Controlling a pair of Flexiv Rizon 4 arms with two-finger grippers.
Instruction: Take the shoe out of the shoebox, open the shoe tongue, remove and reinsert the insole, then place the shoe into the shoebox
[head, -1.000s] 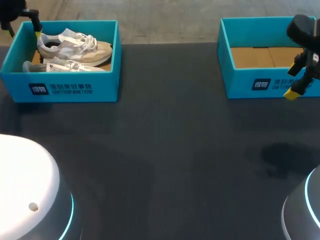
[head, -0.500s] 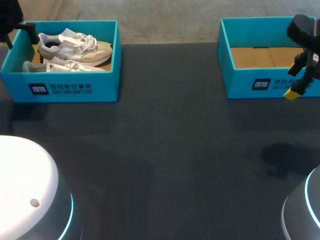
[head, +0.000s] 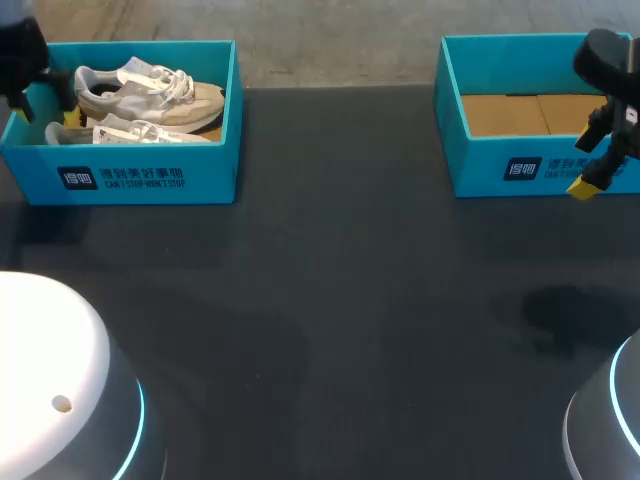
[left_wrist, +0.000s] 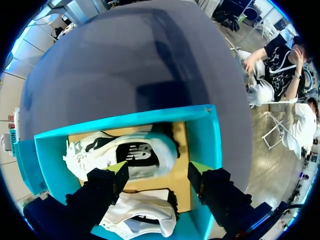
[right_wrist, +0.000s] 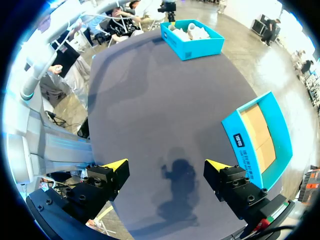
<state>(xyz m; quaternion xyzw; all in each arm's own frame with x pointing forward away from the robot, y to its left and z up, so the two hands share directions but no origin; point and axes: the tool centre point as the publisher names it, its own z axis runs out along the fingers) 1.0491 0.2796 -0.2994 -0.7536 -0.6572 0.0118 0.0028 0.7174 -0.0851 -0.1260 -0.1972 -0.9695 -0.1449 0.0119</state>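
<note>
While the shoe (left_wrist: 135, 152) lies in its shoebox (head: 150, 178) at ten o'clock, no step is done.
The left pincer (left_wrist: 159, 170) hangs over it, spread and gripping nothing; the right pincer (right_wrist: 166, 165), also spread, sits at two o'clock by the empty box (head: 500, 170).

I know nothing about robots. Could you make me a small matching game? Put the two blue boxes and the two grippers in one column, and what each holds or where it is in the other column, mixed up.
1. left shoebox
2. right shoebox
3. left gripper
4. right gripper

A. open over the bare dark table, next to a box
B. holds two sneakers
C. only a brown cardboard floor inside
D. open above a sneaker inside a box

Pairs: 1-B, 2-C, 3-D, 4-A.
</note>
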